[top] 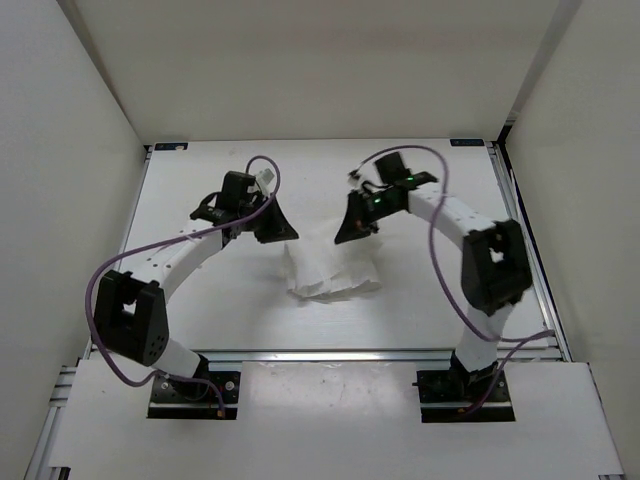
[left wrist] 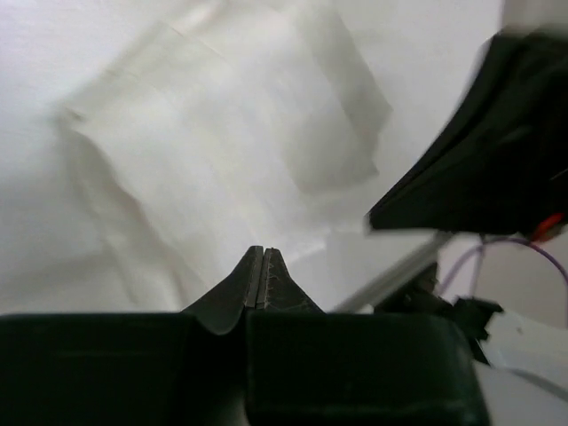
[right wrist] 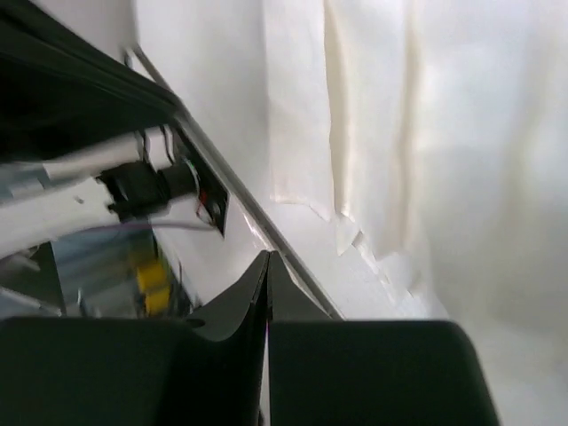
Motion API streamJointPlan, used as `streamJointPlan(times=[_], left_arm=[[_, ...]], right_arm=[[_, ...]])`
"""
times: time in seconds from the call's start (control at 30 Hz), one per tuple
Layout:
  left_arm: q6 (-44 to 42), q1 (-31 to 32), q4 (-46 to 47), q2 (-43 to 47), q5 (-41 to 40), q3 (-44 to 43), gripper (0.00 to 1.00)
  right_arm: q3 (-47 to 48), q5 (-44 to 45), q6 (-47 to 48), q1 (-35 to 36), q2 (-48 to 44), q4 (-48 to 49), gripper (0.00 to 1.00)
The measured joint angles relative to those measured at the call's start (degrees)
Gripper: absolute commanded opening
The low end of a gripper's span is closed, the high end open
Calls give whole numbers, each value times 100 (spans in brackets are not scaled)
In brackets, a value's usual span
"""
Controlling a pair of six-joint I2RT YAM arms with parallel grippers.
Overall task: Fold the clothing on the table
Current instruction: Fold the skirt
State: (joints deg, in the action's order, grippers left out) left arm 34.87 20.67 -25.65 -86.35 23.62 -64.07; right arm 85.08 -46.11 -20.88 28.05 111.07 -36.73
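Note:
The clothing (top: pixel 332 272) is a creased white fabric piece lying bunched and partly doubled over in the middle of the table (top: pixel 200 200). My left gripper (top: pixel 288 234) hovers at its far left corner, shut, with its jaws pressed flat together. My right gripper (top: pixel 346 238) is at the far right corner, also shut. From the left wrist, the shut tips (left wrist: pixel 263 251) point at the creamy fabric (left wrist: pixel 231 151), with nothing visible between them. From the right wrist, the closed tips (right wrist: pixel 268 256) sit beside the fabric's pleated edge (right wrist: pixel 390 115).
Silver rails run along the table's right edge (top: pixel 530 270) and front edge (top: pixel 330 355). White enclosure walls (top: pixel 70 150) surround the table. Purple cables loop over both arms. In the left wrist view, the right gripper's black body (left wrist: pixel 497 151) is close by.

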Motion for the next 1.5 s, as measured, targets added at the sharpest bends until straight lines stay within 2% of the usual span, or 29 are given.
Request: streamJointPlan(times=[0.13, 0.23, 0.47, 0.63, 0.7, 0.83, 0.93, 1.03, 1.1, 1.23, 1.33, 1.5], left_arm=[[457, 319, 763, 103, 492, 636, 0], [577, 509, 944, 0, 422, 1021, 0], [485, 433, 444, -315, -599, 1482, 0], [426, 470, 317, -706, -1233, 1493, 0], [431, 507, 251, -892, -1231, 1370, 0], [361, 538, 214, -1016, -1298, 1185, 0], [275, 433, 138, -831, -1401, 1193, 14], [-11, 334, -380, -564, -1661, 863, 38], [-254, 334, -765, -560, -1943, 393, 46], [-647, 374, -1176, -417, -2444, 22, 52], [-796, 208, -1346, -39, -2435, 378, 54], [-966, -586, -1530, 647, -2271, 1211, 51]], right_arm=[[-667, 26, -313, -1134, -1241, 588, 0], [-1051, 98, -487, -1665, -1453, 844, 0], [-2020, 138, -855, -1755, -1694, 1008, 0], [-2245, 144, -981, -1878, -2481, 1069, 0], [-2341, 138, -1027, -2006, -2835, 1161, 0], [-2745, 151, -1078, -2411, -3473, 1283, 17], [-3104, 216, -1082, -2730, -3880, 1311, 29], [-3469, 251, -1043, -3051, -4183, 1333, 34], [-3628, 249, -1014, -3237, -4236, 1322, 37], [-3707, 254, -896, -3462, -4164, 1276, 38], [-3663, 267, -831, -3480, -4026, 1268, 43], [-3464, 275, -772, -3401, -3770, 1272, 49]])
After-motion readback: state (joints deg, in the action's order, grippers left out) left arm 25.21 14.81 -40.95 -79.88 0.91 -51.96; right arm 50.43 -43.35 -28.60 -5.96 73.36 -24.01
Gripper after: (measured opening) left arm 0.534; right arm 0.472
